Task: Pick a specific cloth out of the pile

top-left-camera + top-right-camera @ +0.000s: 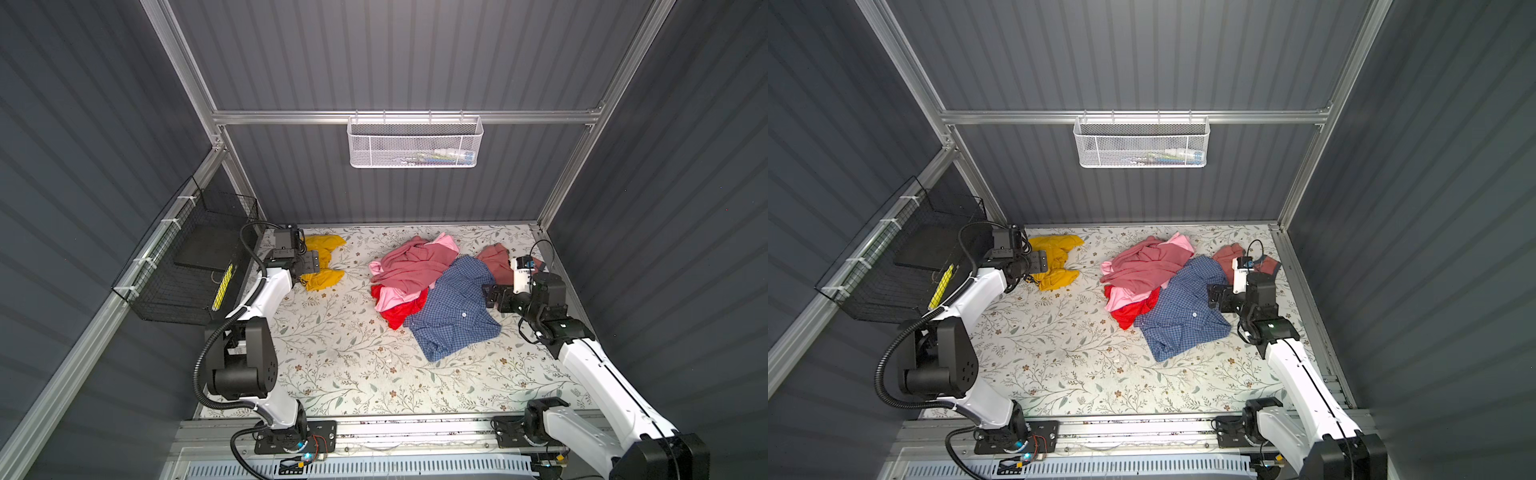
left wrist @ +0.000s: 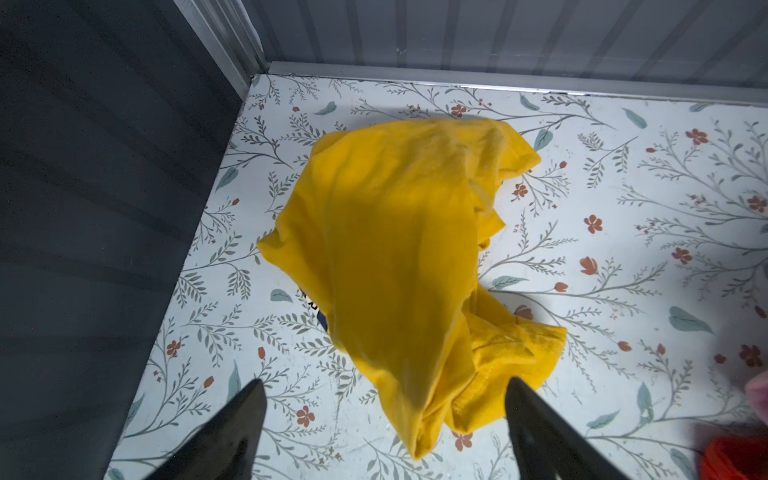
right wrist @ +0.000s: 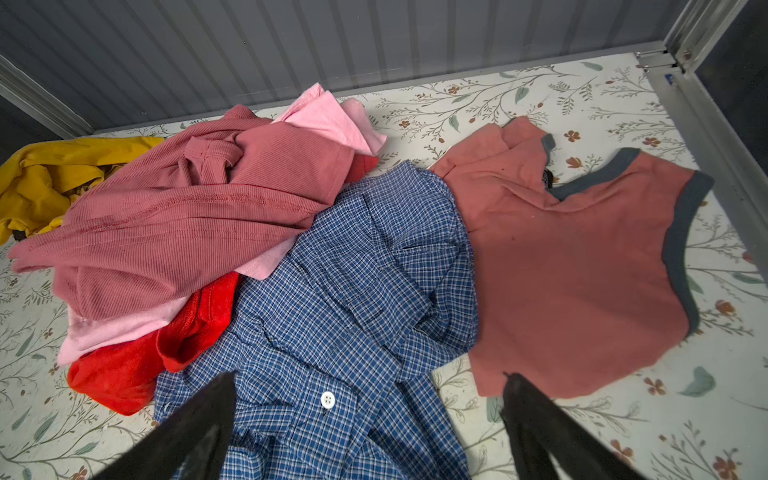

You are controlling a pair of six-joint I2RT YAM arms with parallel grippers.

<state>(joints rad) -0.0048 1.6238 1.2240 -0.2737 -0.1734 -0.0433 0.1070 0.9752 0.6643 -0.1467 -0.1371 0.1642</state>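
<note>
cloth (image 2: 386, 249) lies well left of pile (image 3: 208, 208). left gripper (image 2: 385, 381) and right gripper (image 3: 370, 375) stand spread; lifting, a left finger could snag its hem.

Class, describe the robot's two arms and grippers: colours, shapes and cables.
Both arms have white link shells and chunky black joint housings. The left arm carries a black ribbed hose; the right arm carries a thin black cable. The left gripper and right gripper each end in two tapering black jaws.
</note>
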